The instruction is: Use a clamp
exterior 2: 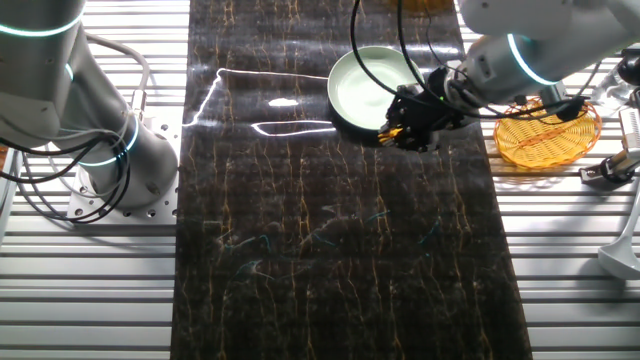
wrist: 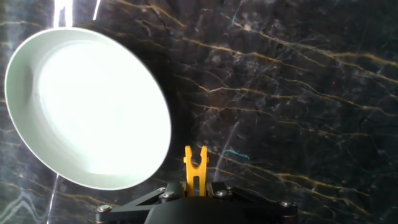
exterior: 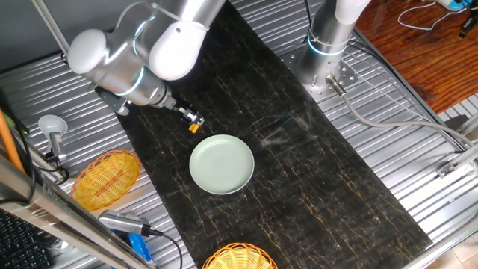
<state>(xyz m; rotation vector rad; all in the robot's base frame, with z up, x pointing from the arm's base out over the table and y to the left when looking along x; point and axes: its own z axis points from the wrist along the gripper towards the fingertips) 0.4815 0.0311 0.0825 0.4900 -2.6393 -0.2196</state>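
My gripper (wrist: 195,186) is shut on the small yellow-orange clamp (wrist: 195,167), whose two thin prongs stick out forward past the fingers. In one fixed view the clamp (exterior: 195,127) shows at the gripper tip (exterior: 191,121), just above the dark mat and up-left of the pale green plate (exterior: 222,164). In the hand view the plate (wrist: 87,106) lies to the left of the clamp, its rim close to the prongs. In the other fixed view the gripper (exterior 2: 410,128) hovers just beside the plate's rim (exterior 2: 345,95); the clamp is visible there.
A dark marbled mat (exterior: 299,179) covers the middle of the metal table. An orange wicker basket (exterior: 104,178) stands at the left, another (exterior: 237,258) at the front edge. A second arm's base (exterior: 326,60) stands at the back right.
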